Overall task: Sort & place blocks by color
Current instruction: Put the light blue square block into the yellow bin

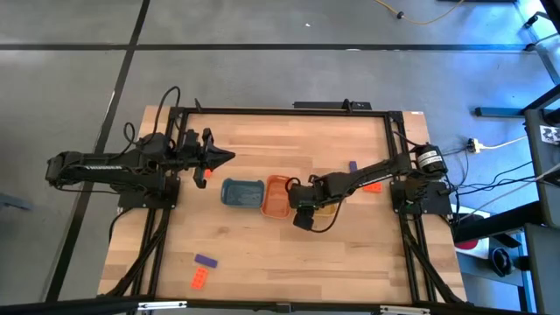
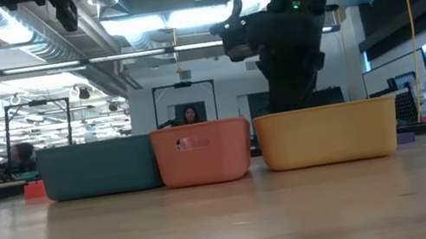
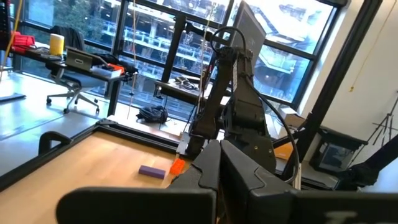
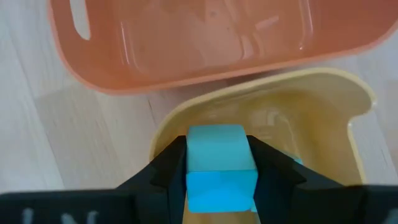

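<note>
Pale wood table in glass-walled room; right claw grips mint block, left claw closed.

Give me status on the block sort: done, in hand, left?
Done: nothing visible in the orange tray. In hand: right tool holds a mint block over the yellow tray. Left: purple block and orange-red block loose on the table; left tool idle, shut.

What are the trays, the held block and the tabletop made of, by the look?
Orange tray and yellow tray: likely moulded plastic, thin rounded walls, soft sheen, slightly translucent. Mint block in the right pincer: probably hard plastic, smooth, flat faces. Table: looks like wood, pale planks with visible seams, satin finish.
</note>
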You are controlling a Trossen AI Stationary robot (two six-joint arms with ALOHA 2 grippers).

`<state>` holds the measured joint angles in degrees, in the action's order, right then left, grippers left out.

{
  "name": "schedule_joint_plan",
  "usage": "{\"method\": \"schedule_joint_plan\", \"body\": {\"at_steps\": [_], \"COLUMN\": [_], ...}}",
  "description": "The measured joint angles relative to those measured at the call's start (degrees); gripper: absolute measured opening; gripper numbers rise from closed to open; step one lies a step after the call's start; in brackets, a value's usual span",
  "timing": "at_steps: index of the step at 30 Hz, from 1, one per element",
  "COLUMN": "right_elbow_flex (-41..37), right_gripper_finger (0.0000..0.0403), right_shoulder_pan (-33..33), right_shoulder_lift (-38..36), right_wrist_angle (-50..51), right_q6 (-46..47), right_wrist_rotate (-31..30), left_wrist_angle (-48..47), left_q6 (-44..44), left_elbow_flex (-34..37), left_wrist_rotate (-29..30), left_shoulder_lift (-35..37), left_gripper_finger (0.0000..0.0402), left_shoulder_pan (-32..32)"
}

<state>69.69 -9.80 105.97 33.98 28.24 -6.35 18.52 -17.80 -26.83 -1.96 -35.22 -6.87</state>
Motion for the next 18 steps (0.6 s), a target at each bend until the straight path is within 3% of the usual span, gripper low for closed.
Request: {"method": "schedule_joint_plan", "body": {"at_steps": [11, 18], "right_elbow_flex": [0.0, 0.0], "right_gripper_finger": [0.0134, 0.0134], "right_shoulder_pan": [0.0, -0.41], "right_shoulder_lift": [0.22, 0.22], "right_wrist_angle": [1.62, 9.89], "right_q6": [-1.83, -3.53], "right_wrist_rotate": [0.52, 1.09], "left_wrist_angle": [0.0, 0.0], "left_q6": [-0.07, -0.04], "left_elbow_flex": [0.0, 0.0], "left_wrist_rotate": [1.37, 1.51], "left_shoulder_lift": [0.0, 0.0], "left_gripper_finger": [0.0, 0.0], "left_shoulder_pan": [-0.02, -0.02]}}
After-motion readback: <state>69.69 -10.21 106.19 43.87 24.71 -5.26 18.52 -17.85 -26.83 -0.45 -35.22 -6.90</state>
